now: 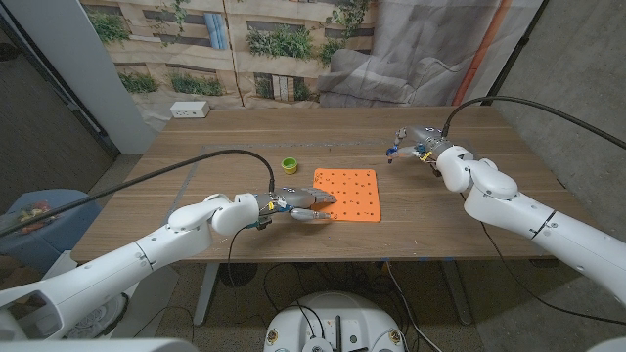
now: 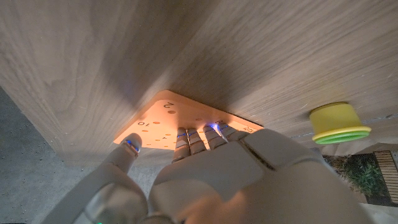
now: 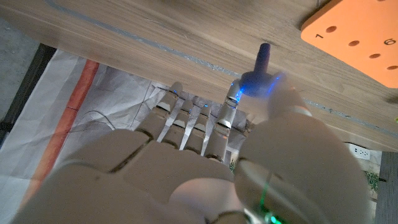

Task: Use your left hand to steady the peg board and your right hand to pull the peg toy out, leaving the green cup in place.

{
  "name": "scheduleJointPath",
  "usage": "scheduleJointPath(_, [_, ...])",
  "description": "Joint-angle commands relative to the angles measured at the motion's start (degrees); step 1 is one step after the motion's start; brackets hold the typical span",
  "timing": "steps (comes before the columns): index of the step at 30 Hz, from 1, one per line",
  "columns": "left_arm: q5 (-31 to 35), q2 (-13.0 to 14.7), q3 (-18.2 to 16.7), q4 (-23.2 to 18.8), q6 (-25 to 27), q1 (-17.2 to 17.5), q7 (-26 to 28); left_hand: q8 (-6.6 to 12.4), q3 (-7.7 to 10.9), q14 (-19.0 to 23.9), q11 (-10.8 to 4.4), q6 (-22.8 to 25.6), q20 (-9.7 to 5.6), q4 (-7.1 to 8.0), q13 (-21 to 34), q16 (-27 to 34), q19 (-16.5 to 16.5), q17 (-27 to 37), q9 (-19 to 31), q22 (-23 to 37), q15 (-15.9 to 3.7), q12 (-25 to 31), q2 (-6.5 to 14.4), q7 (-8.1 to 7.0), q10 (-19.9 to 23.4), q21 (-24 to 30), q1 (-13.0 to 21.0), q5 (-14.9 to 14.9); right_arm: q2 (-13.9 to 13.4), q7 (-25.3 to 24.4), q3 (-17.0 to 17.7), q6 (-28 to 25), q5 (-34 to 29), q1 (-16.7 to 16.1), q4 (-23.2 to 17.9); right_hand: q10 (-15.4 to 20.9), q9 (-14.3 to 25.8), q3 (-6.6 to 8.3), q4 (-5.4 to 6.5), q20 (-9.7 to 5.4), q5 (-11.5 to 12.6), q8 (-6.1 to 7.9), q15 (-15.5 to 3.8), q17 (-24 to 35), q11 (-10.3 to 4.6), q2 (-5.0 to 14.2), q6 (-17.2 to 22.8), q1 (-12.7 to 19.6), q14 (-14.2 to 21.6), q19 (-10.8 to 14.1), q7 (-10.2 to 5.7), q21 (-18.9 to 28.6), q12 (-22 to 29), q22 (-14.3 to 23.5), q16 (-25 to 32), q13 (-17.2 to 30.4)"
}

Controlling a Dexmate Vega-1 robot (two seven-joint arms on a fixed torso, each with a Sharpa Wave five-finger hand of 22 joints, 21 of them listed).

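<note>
I am pinching the small blue peg toy in my right hand, thumb against a fingertip around its rounded base, the other fingers lying loosely together beside it and the thin stem pointing toward the wooden counter. I am holding it that way, I judge, because the peg is too small for a full grasp and a pinch keeps it from slipping. In the head view this hand is hovering over the far right part of the counter, well apart from the flat orange plastic peg board, so the peg is already out of its hole and clear of the board's far right corner. My left hand is pressing down on the board's near left corner, fingers stretched out side by side across its edge and thumb splayed onto the numbered surface; I am keeping it there, I think, so the light board cannot lift or slide. Just beyond the board's far left corner, the small green cup with a yellow body is standing on the counter, apart from the board and from both hands, where it should be left.
</note>
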Motion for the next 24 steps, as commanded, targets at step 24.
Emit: scheduleJointPath(24, [1.86, 1.06, -2.34, -2.50, 2.57, 1.56, 3.52, 0.19, 0.47, 1.55, 1.14, 1.01, -8.67, -0.45, 1.54, 0.48, 0.89, 0.61, 0.25, 0.10, -3.90, 0.49, 4.11, 0.07, 1.94, 0.17, 0.08, -0.11, 3.16, -2.01, -3.88, -6.23, 0.37, 3.32, 9.64, -0.37, 0.28, -0.47, -0.36, -0.26, 0.24, -0.30, -2.12, 0.30, 0.22, 1.39, 2.81, 1.21, 0.51, 0.43, -4.08, 0.10, -0.12, 0.09, 0.10, 0.14])
